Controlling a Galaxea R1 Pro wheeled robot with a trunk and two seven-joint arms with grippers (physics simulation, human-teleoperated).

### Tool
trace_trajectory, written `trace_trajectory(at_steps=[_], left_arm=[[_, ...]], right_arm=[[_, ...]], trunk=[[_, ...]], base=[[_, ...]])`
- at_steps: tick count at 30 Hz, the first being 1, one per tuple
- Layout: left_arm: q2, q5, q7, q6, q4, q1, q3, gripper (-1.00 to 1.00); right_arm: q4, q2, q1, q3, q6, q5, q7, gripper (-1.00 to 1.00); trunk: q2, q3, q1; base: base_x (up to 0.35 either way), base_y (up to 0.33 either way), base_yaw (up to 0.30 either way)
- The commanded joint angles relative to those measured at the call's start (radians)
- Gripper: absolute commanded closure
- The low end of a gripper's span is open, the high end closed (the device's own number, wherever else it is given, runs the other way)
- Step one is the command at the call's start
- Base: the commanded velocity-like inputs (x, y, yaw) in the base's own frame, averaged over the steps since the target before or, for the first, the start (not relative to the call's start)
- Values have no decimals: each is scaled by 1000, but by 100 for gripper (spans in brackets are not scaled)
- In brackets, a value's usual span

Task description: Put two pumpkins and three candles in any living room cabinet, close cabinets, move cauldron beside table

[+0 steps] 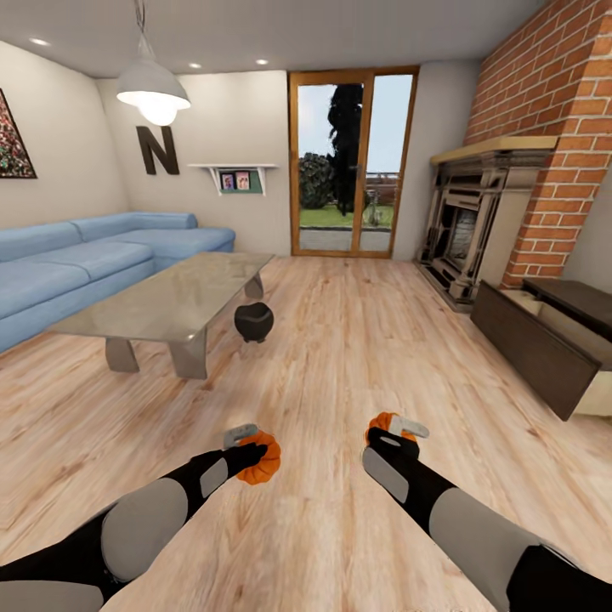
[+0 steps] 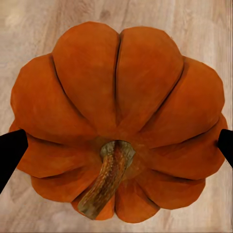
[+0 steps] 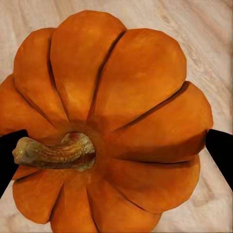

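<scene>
Now, both arms loaded: left gripper [image 1: 252, 444] clamped on one pumpkin [image 1: 261, 457], right gripper [image 1: 398, 432] clamped on the other pumpkin [image 1: 384, 423], each carried low over the plank floor [image 1: 340, 340]. Probably the carrying step, with the cabinet [image 1: 544, 344] off to the right beside the fireplace [image 1: 476, 221], its drawer hanging open and showing a pale interior. Best done by turning the base toward that drawer, keeping both grips firm and both loads level, then lowering well inside the pale box before letting go. Ribbed, matte orange lobes in the left wrist view [image 2: 121, 111], likely slippery and prone to roll; curved, rough brown stem [image 2: 107, 179] pointing at the camera. Same deep-grooved shape in the right wrist view [image 3: 107, 121], black fingertips [image 3: 221, 150] pressing its flanks. Dark round cauldron [image 1: 253, 321] on the floor, just beside the stone-topped table [image 1: 170, 297].
</scene>
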Motion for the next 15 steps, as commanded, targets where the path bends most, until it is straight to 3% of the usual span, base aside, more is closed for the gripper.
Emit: trace_trajectory(at_steps=[1,7,15], left_arm=[[0,-9,-3,6,-2,0,9,100],[1,-9,0,6,-2,0,9,100],[1,-9,2,6,-2,0,9,100]], right_arm=[[4,0,-2,7,3,0,2,100],[82,20,-2,7,-53,2,135,100],[101,32,-2,6,-81,1,149,100]], trunk=[[7,2,-4],[49,21,-27],[105,46,-58]], base=[[0,0,-268],[0,0,-268],[0,0,-267]])
